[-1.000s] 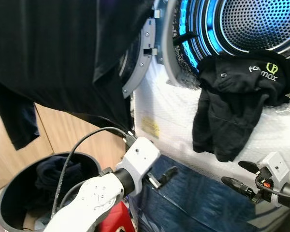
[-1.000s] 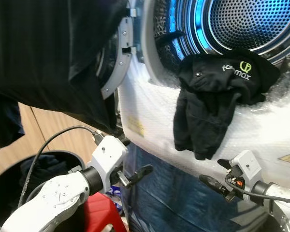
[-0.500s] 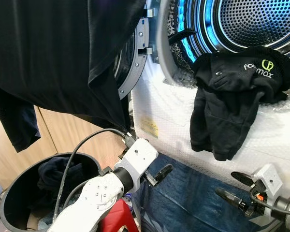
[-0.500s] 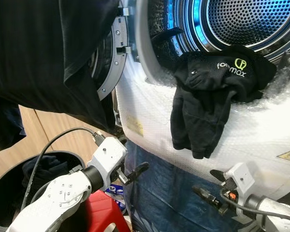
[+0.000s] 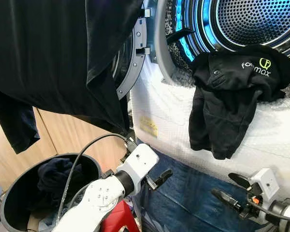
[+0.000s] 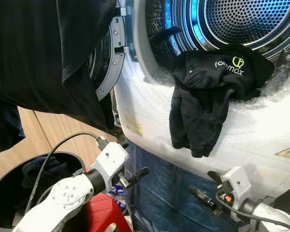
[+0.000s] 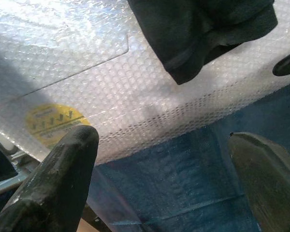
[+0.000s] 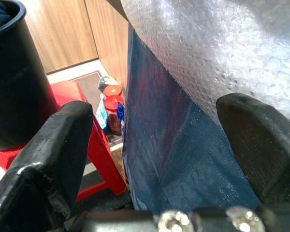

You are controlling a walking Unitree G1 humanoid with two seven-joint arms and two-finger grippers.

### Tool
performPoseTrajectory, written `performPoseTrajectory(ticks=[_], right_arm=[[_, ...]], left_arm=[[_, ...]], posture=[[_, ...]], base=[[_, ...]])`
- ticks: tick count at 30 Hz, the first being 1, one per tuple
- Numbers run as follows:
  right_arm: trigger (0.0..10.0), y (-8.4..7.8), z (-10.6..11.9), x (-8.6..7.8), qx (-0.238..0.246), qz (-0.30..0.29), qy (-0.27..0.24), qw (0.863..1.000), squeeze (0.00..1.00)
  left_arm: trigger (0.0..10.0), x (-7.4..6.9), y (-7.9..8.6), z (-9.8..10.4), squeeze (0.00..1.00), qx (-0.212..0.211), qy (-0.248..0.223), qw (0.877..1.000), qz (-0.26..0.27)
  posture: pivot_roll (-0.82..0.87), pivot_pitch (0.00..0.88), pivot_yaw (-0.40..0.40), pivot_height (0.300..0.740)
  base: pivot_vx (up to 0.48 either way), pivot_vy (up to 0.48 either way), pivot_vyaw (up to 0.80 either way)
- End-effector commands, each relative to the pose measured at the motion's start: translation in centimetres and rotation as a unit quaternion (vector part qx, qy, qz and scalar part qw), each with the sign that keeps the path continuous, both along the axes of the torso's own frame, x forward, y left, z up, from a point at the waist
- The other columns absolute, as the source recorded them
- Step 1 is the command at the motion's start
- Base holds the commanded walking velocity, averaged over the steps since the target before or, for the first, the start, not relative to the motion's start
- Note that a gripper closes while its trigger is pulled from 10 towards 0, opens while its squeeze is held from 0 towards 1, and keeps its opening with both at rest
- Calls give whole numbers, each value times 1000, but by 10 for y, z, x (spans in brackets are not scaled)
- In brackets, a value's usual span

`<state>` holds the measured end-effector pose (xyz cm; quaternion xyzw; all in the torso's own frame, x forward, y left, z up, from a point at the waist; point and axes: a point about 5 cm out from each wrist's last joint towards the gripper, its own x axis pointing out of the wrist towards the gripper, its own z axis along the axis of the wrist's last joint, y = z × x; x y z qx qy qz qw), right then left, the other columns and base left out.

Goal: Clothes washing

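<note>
Black garment (image 5: 232, 101) draped over drum rim (image 5: 166, 58)

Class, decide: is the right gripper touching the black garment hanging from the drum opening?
Apart. In the left eye view the right gripper, fingers open, sits well below the garment, with bubble wrap showing between them.

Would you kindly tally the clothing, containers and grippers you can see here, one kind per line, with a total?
Black garments: 3, namely the logo top on the drum rim, the black shirt over the door, the dark clothes in the basket.
Laundry baskets: 1, the black basket.
Grippers: 2, the left gripper and right gripper, both open and empty.
Total: 6
</note>
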<state>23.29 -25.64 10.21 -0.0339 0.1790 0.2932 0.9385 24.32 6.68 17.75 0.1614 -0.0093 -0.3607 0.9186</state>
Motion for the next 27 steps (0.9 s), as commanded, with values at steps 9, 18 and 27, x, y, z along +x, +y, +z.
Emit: performPoseTrajectory(ticks=[9,18,27], right_arm=[[10000,6,3,-1,5,1,-18,1000,0],[10000,-25,7,-18,-46,26,16,998,0],[10000,-79,33,-1,-120,-105,-44,986,0]], left_arm=[[10000,1,4,0,0,4,-10,1000,-3],[10000,-1,3,3,0,5,-30,999,-15],[10000,-3,1,3,0,18,-47,998,-28]], posture=[[-19,0,14,740],[-19,0,12,740],[-17,0,10,740]], base=[[0,0,0],[0,0,0],[0,0,0]])
